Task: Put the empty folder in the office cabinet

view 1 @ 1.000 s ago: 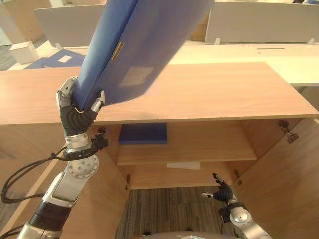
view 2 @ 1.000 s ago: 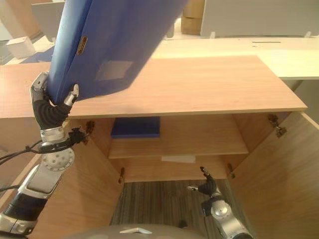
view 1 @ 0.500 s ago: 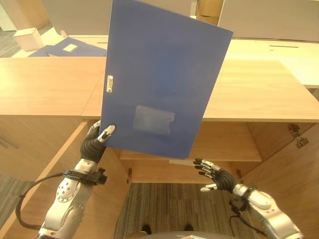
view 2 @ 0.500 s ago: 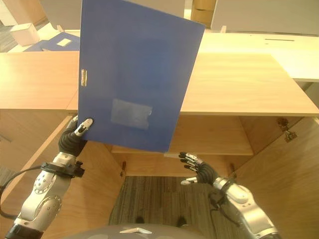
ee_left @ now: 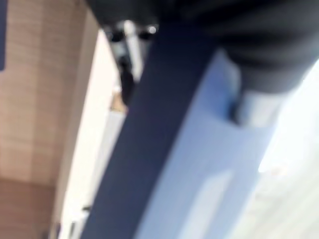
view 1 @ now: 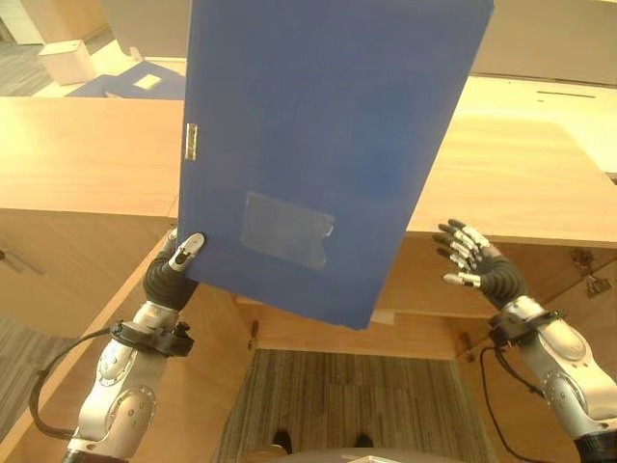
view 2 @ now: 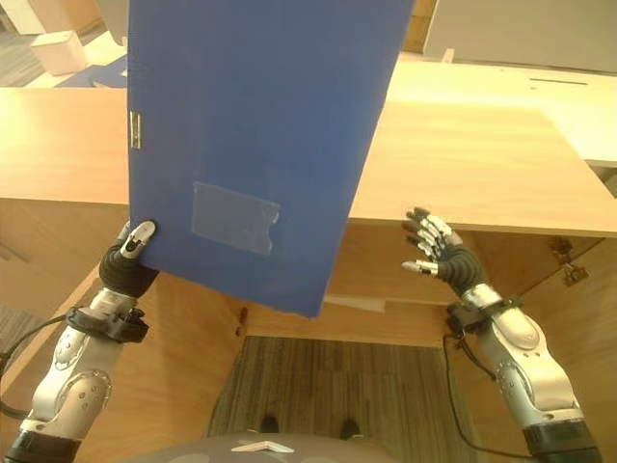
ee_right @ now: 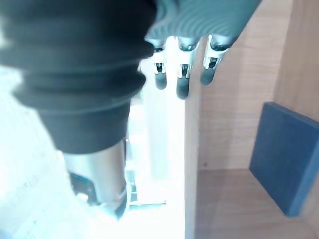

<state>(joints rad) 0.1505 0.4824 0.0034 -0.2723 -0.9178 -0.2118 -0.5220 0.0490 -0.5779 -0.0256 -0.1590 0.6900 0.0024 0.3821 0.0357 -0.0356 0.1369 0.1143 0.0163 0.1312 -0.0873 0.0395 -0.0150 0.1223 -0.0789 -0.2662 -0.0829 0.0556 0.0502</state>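
A large blue folder point(view 1: 318, 145) stands upright in front of the open wooden cabinet point(view 1: 87, 154), its flat cover with a pale label facing me. My left hand point(view 1: 176, 268) is shut on the folder's lower left corner, thumb on the cover. The left wrist view shows the folder's spine point(ee_left: 164, 164) up close. My right hand point(view 1: 472, 258) is open with fingers spread, raised to the right of the folder and apart from it, level with the cabinet's top edge. Inside the cabinet, in the right wrist view, lies another blue folder point(ee_right: 284, 159) on a shelf.
The cabinet's doors point(view 1: 588, 318) stand open on both sides. A shelf point(view 1: 424, 299) runs across the inside. Striped carpet point(view 1: 337, 395) lies below. White desks point(view 1: 540, 96) stand behind the cabinet, with blue folders point(view 1: 135, 82) at the back left.
The folder has come closer and lower in view, held more upright. My right hand has risen from below the shelf to the cabinet's top edge on the right.
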